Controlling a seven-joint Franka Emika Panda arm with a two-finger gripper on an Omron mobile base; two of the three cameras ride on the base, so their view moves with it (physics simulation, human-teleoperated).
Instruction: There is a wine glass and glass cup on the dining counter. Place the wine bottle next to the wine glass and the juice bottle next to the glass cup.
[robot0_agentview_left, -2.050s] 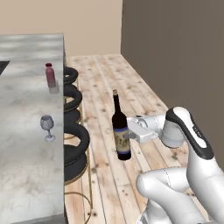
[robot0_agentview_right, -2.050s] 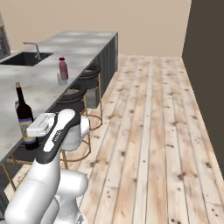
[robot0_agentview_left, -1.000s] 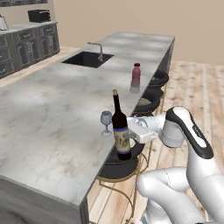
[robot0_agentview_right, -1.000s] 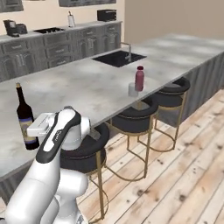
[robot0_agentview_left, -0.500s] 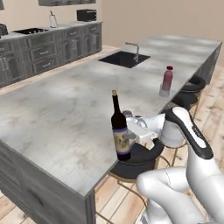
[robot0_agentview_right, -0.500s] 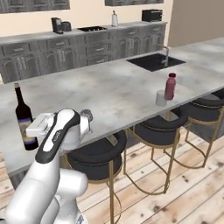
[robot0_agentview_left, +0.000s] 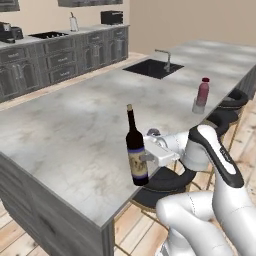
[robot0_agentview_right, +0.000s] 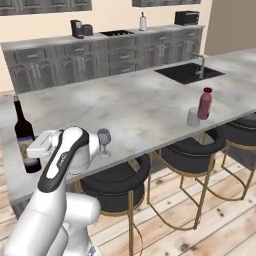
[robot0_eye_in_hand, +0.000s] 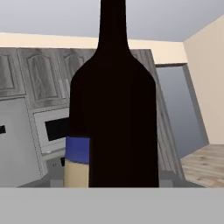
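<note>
Wine bottle (robot0_agentview_left: 136, 152) upright, clamped at label height in my pincer (robot0_agentview_left: 146, 159), above the near worktop (robot0_agentview_left: 75, 130) edge; kept vertical so it can stand. Wine glass (robot0_agentview_right: 103, 141) at 3 o'clock of it, near. Juice bottle (robot0_agentview_left: 202, 92) at 1 o'clock, touching the glass cup (robot0_agentview_left: 198, 105); that pairing looks done.
</note>
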